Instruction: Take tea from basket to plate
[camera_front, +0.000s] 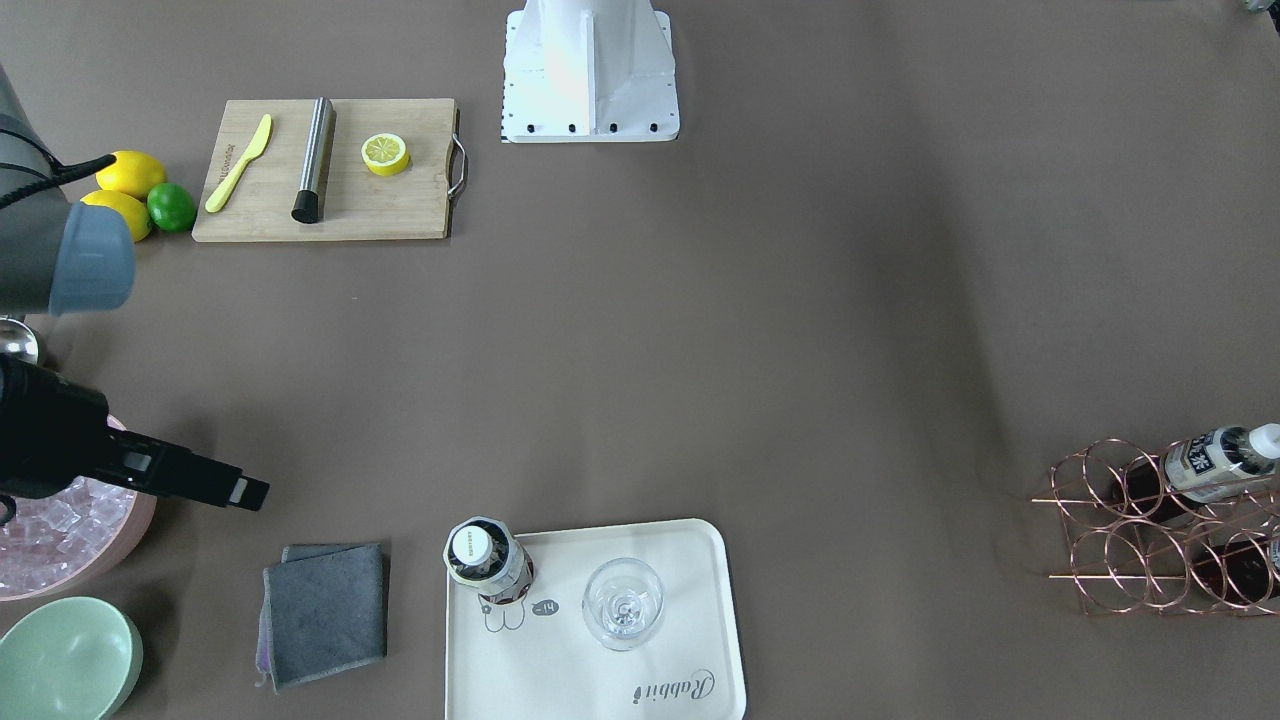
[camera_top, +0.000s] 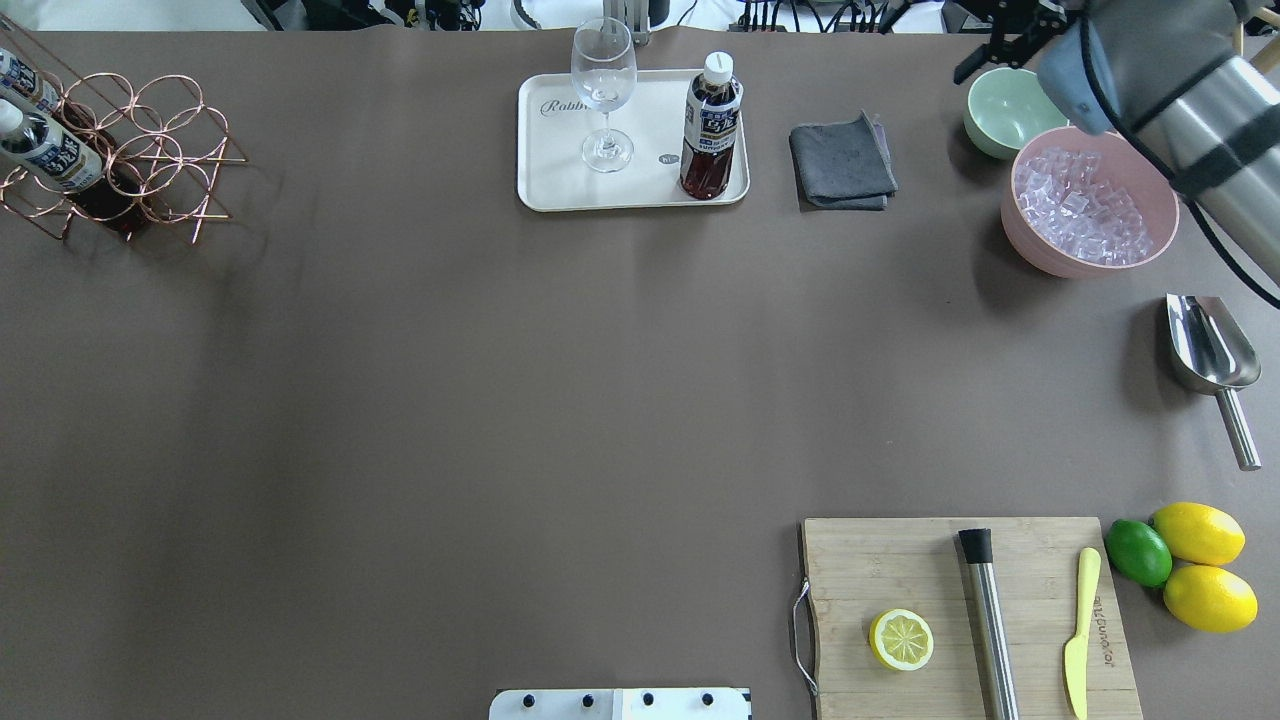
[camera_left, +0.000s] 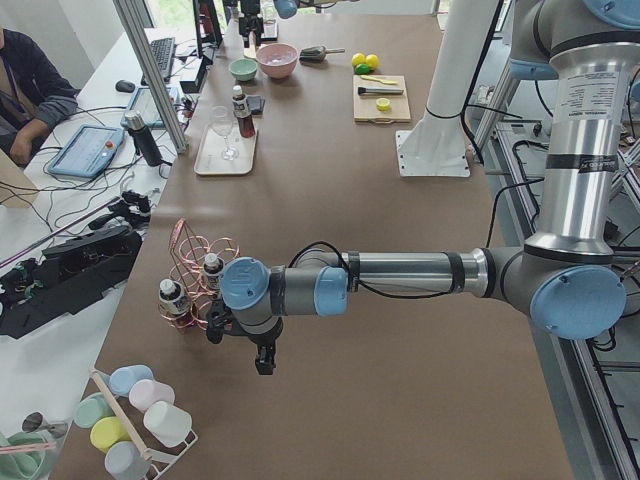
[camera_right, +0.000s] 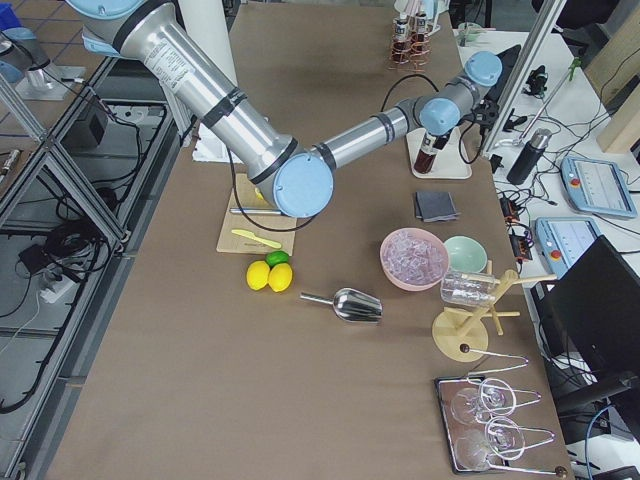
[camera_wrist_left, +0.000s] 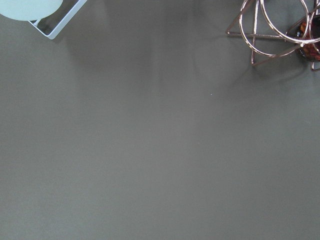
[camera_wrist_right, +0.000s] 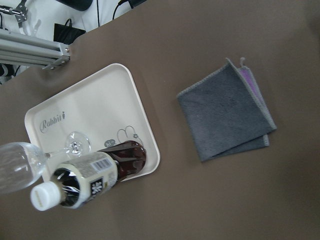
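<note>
One tea bottle (camera_top: 711, 130) stands upright on the cream plate (camera_top: 560, 185), beside a wine glass (camera_top: 603, 90); the right wrist view shows the same tea bottle (camera_wrist_right: 90, 177) on the plate (camera_wrist_right: 100, 105). The copper wire basket (camera_top: 160, 150) sits at the far left corner with two more tea bottles (camera_top: 45, 155) lying in its cells. My right gripper (camera_front: 245, 492) hovers open and empty above the table, apart from the plate, near the pink bowl. My left gripper (camera_left: 262, 358) hangs low just short of the basket (camera_left: 205, 285); it is empty, but I cannot tell whether it is open or closed.
Right of the plate lies a grey cloth (camera_top: 842, 162), then a pale green bowl (camera_top: 1005, 110) and a pink bowl of ice (camera_top: 1085, 205). A metal scoop (camera_top: 1205, 355), a cutting board (camera_top: 960, 610) with lemon half, muddler and knife, and whole citrus (camera_top: 1195, 560) occupy the right side.
</note>
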